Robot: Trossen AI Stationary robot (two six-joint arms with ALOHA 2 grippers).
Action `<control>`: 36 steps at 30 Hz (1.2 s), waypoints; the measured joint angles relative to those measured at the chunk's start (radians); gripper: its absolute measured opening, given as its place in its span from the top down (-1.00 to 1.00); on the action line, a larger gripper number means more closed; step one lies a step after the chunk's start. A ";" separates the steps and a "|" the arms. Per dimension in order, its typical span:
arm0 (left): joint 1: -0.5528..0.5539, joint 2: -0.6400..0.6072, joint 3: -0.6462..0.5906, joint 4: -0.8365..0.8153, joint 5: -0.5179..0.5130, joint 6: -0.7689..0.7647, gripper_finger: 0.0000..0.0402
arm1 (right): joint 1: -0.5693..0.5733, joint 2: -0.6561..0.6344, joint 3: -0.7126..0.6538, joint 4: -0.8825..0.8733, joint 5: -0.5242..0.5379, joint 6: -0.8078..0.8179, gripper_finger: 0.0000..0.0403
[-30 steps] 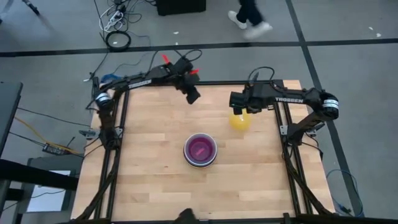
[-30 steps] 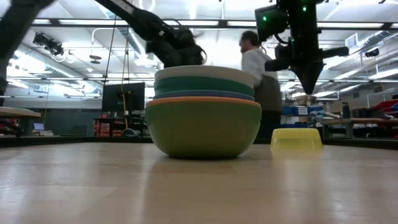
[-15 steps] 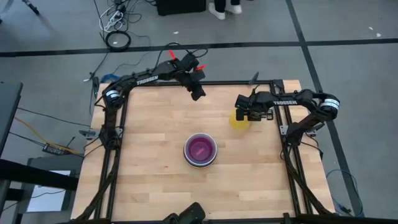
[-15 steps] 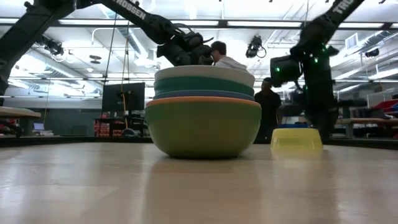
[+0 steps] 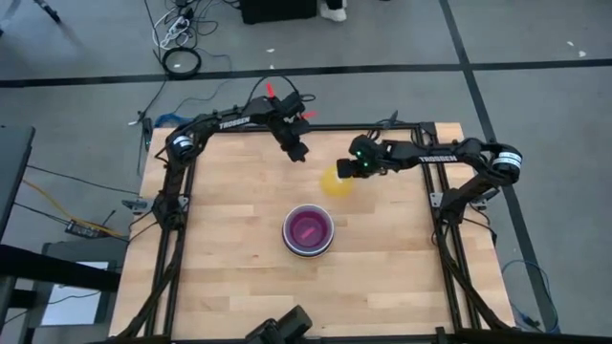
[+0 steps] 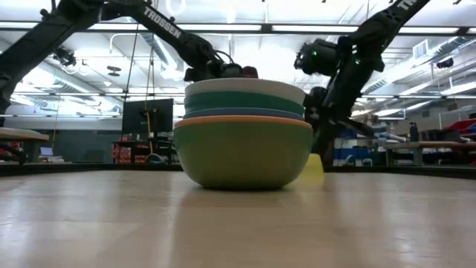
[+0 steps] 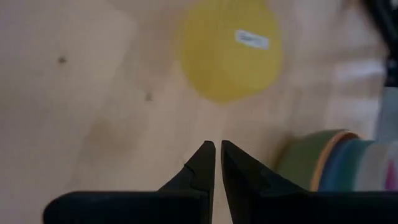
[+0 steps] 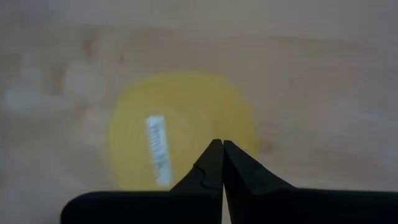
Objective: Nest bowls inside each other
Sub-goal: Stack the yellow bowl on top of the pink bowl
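White TROSSEN lettering (image 5: 233, 121); labelled yellow bowl (image 5: 336, 181)

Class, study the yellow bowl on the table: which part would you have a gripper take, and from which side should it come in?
The yellow bowl lies upside down, its labelled base up, so there is no open mouth to pinch. Probably best: come from above with jaws wide and clamp across its sloping wall, or tip it first to expose the rim. The right gripper, shut, is nearest.
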 joint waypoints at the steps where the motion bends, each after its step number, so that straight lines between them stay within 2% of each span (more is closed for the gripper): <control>1: 0.003 0.003 0.000 -0.008 0.020 0.002 0.82 | 0.008 0.000 0.000 0.007 -0.005 -0.001 1.00; 8: 0.011 0.049 0.000 0.030 0.249 0.017 0.82 | 0.024 0.000 -0.002 -0.262 0.054 0.111 1.00; 11: 0.006 0.083 0.000 0.056 0.340 -0.004 0.82 | 0.029 0.001 -0.002 -0.203 0.032 0.105 1.00; 15: -0.009 0.104 0.000 0.055 0.365 -0.003 0.82 | 0.039 0.006 -0.001 -0.070 0.002 0.078 1.00; 16: -0.012 0.106 0.000 0.053 0.351 -0.002 0.82 | 0.039 0.006 -0.001 -0.055 -0.003 0.074 1.00; 20: -0.014 0.108 0.000 0.070 0.129 -0.005 0.82 | 0.038 0.010 -0.001 0.039 -0.026 0.045 1.00; 24: -0.014 0.109 0.000 0.075 -0.015 -0.027 0.82 | 0.044 0.010 -0.001 0.129 -0.052 0.017 1.00; 27: -0.027 0.109 0.000 0.072 -0.129 -0.039 0.82 | 0.043 0.010 -0.001 0.093 -0.048 0.028 1.00; 32: -0.052 0.109 0.000 0.087 -0.157 -0.052 0.82 | 0.048 0.010 -0.001 -0.128 0.009 0.090 1.00; 36: -0.081 0.118 0.000 0.130 -0.151 -0.069 0.82 | 0.048 0.024 -0.001 -0.095 -0.002 0.085 1.00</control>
